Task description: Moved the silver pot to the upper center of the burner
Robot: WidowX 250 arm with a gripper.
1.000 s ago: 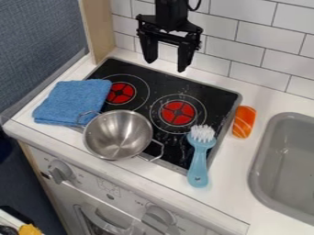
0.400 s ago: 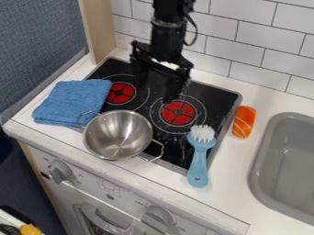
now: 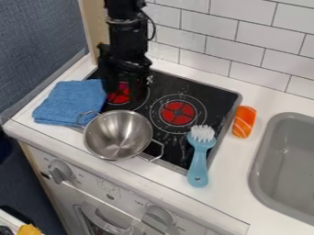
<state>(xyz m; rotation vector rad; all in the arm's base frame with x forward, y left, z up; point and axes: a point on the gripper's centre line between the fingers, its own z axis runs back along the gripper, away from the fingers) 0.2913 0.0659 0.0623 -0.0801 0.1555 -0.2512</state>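
The claw [image 3: 125, 93] hangs over the left burner [image 3: 120, 97] of the black cooktop [image 3: 199, 87], its two fingers apart, with red of the burner showing between them. The silver pot [image 3: 118, 135] sits upright, near the front left of the cooktop, in front of that burner; one wire handle reaches over the edge of the blue towel [image 3: 69, 103], the other points toward the brush [image 3: 199, 160]. The brush lies with its white bristles on the cooktop and its blue handle toward the front of the counter [image 3: 236, 181]. An orange, white-striped piece of toy food [image 3: 244, 122] lies between the cooktop and the gray sink [image 3: 260, 158].
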